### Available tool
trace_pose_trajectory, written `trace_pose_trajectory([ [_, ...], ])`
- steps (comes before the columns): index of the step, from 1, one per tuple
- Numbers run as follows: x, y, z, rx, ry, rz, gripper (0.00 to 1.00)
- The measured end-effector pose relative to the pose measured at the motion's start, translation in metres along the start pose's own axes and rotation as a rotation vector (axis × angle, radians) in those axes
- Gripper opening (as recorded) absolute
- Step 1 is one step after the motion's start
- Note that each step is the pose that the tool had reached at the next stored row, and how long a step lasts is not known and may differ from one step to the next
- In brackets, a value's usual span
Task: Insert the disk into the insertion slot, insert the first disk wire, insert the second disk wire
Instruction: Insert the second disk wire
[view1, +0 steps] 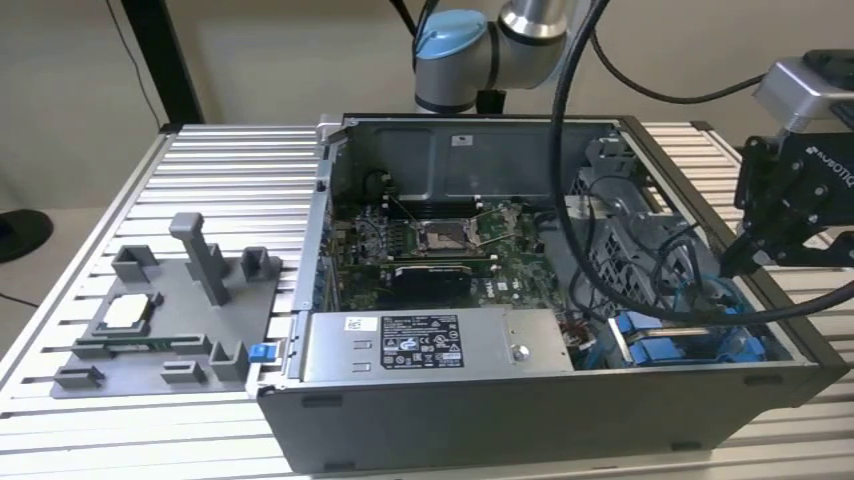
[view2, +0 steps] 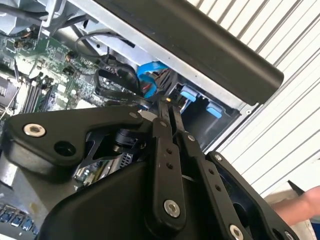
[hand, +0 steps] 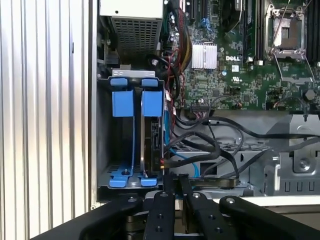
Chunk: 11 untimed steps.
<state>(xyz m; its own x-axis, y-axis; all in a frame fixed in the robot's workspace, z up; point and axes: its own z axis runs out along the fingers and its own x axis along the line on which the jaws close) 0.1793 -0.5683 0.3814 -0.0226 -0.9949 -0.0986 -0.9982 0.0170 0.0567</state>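
Blue disk carrier (hand: 152, 104); green motherboard (hand: 240, 65); black hand (hand: 176, 180).

— What stands behind my bench?
— A plain beige wall (view1: 267, 60), evenly lit. I see a black post (view1: 166, 60) upright before it.
— And my table (view1: 214, 160)?
— Ribbed silver metal. Past its edge, at the exterior view's left, lies pale floor (view1: 34, 300) with a dark round shape (view1: 16, 235).

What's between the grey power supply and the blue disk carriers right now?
A tangle of dark and red wires fills the gap between the power supply and the blue disk carriers, seen in the exterior view.
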Motion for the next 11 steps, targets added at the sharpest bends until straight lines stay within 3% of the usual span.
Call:
trace_pose_trajectory([
  [11,-0.0004,0.026,-0.0089,0.0,0.0,0.0,0.0],
])
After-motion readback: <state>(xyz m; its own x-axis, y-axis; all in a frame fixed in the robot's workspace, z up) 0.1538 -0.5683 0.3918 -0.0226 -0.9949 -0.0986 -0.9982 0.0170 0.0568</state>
